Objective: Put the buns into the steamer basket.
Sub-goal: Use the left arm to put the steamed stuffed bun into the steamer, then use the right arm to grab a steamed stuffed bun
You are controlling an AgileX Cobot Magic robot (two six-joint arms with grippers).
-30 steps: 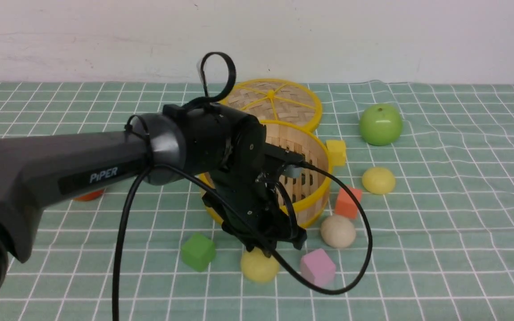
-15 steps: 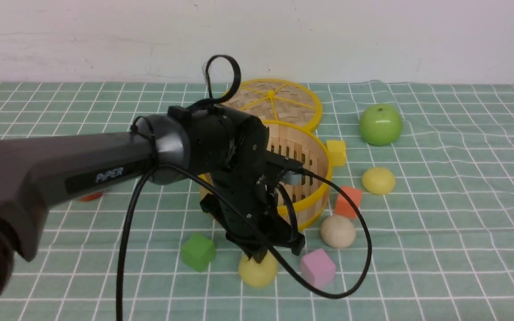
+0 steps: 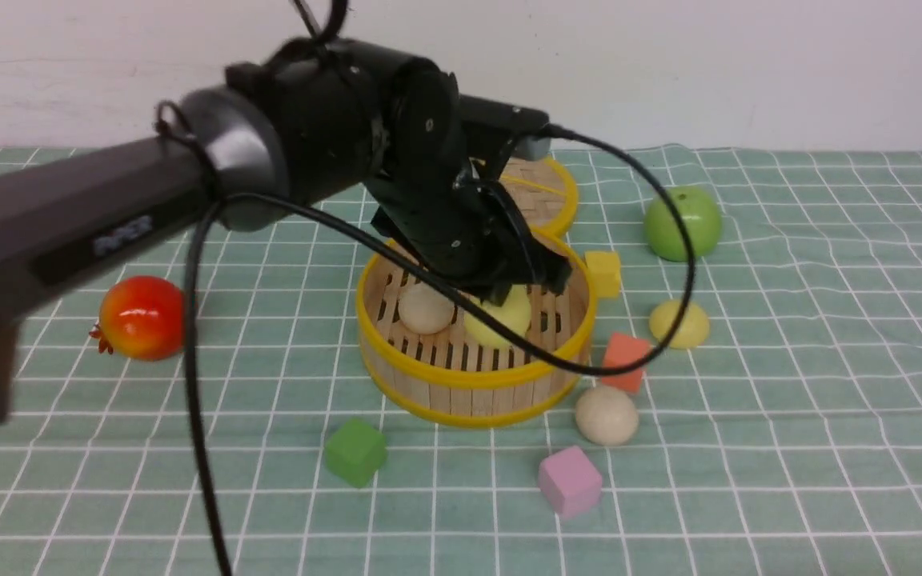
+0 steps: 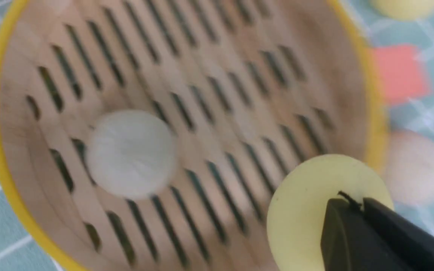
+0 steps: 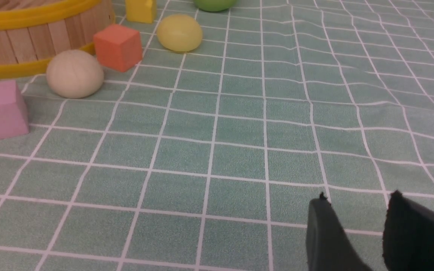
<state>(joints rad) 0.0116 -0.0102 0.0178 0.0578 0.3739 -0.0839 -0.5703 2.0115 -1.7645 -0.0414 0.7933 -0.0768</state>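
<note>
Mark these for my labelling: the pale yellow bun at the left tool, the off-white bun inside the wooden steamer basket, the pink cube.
pale yellow bun (image 3: 501, 320), front view, lower front.
off-white bun (image 3: 425, 310), front view, dome middle.
pink cube (image 3: 567, 468), front view, top face.

This looks like a robot test room, not a real kitchen. A big black robot arm (image 3: 69, 216) with a loose black cable (image 3: 189, 384) reaches over the counter (image 3: 829, 416). A green cloth with white squares covers the counter. Far behind the left pincer (image 3: 501, 298) is a plain white wall (image 3: 749, 64). Play things lie around the pincer: 4 coloured blocks (image 3: 355, 452), a shiny green apple (image 3: 683, 224) to its right and a red pomegranate (image 3: 141, 318) to its left. The pincer holds a smooth yellow bun (image 3: 497, 320) inside a wooden steamer basket (image 3: 469, 384).
</note>
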